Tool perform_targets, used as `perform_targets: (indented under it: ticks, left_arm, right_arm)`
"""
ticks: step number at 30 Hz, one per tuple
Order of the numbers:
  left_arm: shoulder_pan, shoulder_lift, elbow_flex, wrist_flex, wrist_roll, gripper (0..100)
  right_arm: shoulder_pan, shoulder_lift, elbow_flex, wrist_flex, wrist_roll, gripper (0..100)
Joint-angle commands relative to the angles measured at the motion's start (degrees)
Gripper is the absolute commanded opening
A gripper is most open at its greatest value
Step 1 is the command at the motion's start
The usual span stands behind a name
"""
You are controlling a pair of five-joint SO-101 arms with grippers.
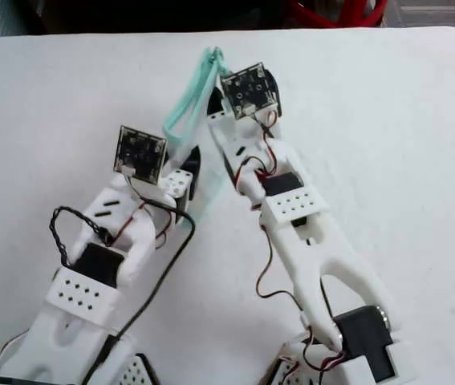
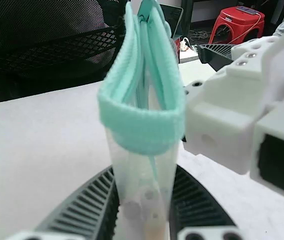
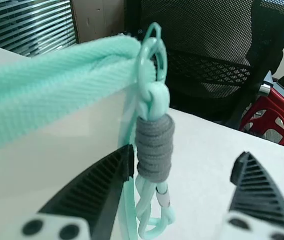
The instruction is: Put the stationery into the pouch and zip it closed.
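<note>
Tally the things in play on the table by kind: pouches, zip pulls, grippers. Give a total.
pouch: 1
zip pull: 1
grippers: 2 (left gripper, right gripper)
Total: 4

I count one pouch (image 2: 142,127), one zip pull (image 3: 152,55) on it and one grey band (image 3: 154,147) round that pull. A few pale items (image 2: 144,202) sit inside, too blurred to number. I have two arms, left arm (image 1: 91,265) and right arm (image 1: 307,233), and one table (image 1: 404,120).
</note>
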Motion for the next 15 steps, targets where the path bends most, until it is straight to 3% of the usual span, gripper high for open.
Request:
perform_targets:
  ticks: [1,3,9,15]
  left_arm:
    - [1.36,0.66,0.53,-0.26,0.26,11]
    - [1.36,0.66,0.62,-0.26,0.26,11]
    - [1.36,0.66,0.62,-0.26,0.26,11]
    - [1.36,0.66,0.62,-0.26,0.26,11]
  right_arm:
    - [0.22,-3.30,-3.52,-1.54,0.00,17.3]
    - [0.22,-3.38,-4.84,-1.54,0.18,13.4]
    - [-1.10,-3.38,-6.42,-1.27,0.00,21.9]
    - [-0.22,-3.38,-7.56,-2.42,0.00,16.4]
